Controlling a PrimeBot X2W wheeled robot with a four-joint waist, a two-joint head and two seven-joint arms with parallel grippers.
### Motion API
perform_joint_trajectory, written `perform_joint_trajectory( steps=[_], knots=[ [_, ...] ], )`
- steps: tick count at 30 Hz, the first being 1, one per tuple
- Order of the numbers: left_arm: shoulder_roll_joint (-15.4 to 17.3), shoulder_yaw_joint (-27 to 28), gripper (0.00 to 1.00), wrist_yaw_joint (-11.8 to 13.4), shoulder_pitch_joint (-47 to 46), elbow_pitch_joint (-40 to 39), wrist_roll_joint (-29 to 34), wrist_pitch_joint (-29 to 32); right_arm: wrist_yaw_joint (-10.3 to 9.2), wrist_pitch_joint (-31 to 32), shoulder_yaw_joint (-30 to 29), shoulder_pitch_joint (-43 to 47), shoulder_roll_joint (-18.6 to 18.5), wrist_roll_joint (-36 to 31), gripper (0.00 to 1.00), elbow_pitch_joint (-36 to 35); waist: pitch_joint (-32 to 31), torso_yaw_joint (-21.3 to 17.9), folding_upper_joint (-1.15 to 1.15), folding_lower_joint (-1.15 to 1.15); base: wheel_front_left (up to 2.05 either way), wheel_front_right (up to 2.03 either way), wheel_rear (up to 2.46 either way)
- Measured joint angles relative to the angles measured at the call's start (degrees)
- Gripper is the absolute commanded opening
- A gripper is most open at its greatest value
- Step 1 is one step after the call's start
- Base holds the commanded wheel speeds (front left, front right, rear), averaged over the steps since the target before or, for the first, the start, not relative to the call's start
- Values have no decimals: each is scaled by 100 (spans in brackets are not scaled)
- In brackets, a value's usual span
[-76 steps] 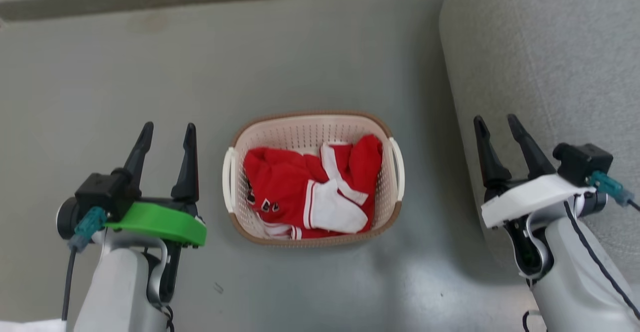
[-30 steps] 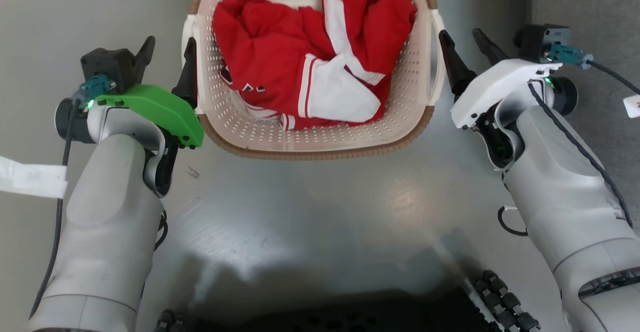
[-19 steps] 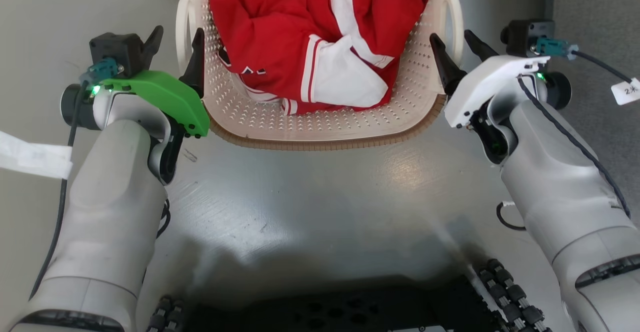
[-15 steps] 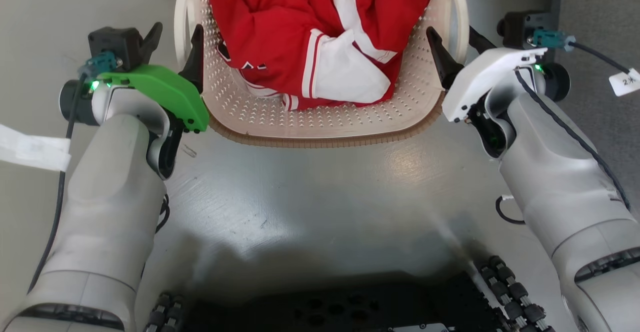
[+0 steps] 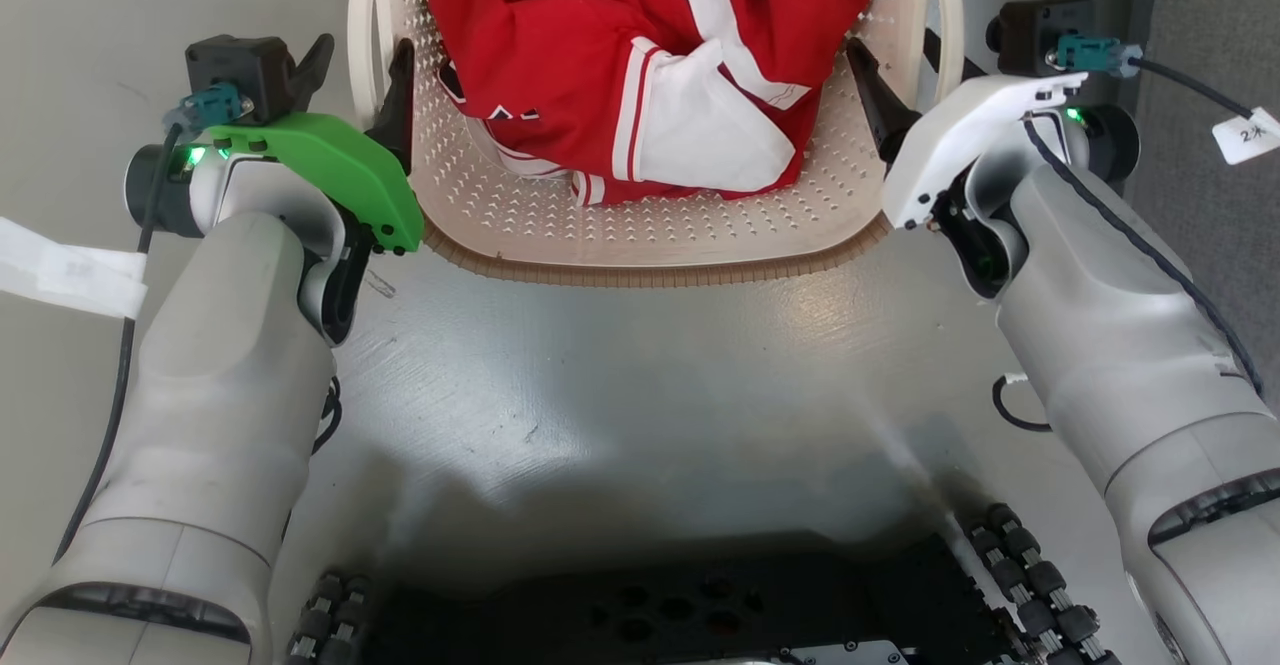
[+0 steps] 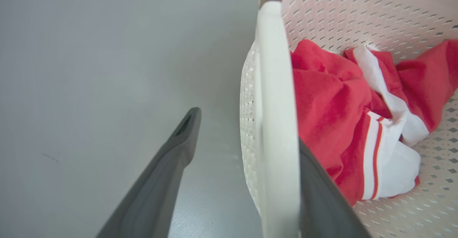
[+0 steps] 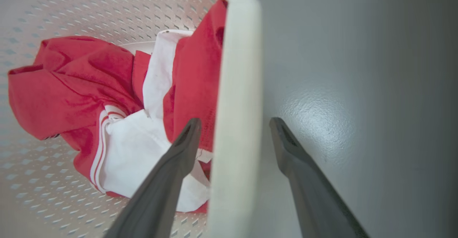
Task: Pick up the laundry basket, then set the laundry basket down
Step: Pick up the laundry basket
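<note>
Cream-white loops (image 6: 275, 87) of the laundry basket (image 5: 650, 235) now sit inside our left pincer (image 5: 364, 45) and right pincer (image 5: 892, 40), both newly advanced, jaws apart; we judge clamping comes next.

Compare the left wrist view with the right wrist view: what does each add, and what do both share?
Left wrist view: the left tool, open, astride the left white loop handle. Right wrist view: the right tool, open, astride the right white loop handle. Shared: the cream-white perforated plastic laundry basket, crumpled red-and-white garment, grey floor.
</note>
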Motion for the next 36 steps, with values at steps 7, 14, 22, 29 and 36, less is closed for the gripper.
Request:
perform_joint_trajectory(
  steps=[7, 14, 22, 29, 36],
  knots=[
    [-81, -220, 0, -41, -103, 93, -142, -49, 9, -71, 183, -40, 37, 122, 0, 67, -20, 23, 0, 0, 0, 0, 0],
    [-98, -371, 0, -41, -124, 260, -309, -99, -53, -133, 324, -87, 48, 360, 0, 112, -74, 35, 0, 0, 0, 0, 0],
    [-100, -558, 0, -41, -114, 490, -471, -116, -56, -175, 579, -40, 33, 635, 0, 166, -337, 29, 0, 0, 0, 0, 0],
    [-111, -728, 0, -41, -18, 670, -660, -88, -58, -142, 800, 152, 26, 901, 0, 183, -651, 16, 0, 0, 0, 0, 0],
    [-116, -877, 0, -41, 187, 793, -855, -14, -59, 14, 1010, 360, 25, 1209, 0, 198, -1177, -30, 0, 0, 0, 0, 0]
  ],
)
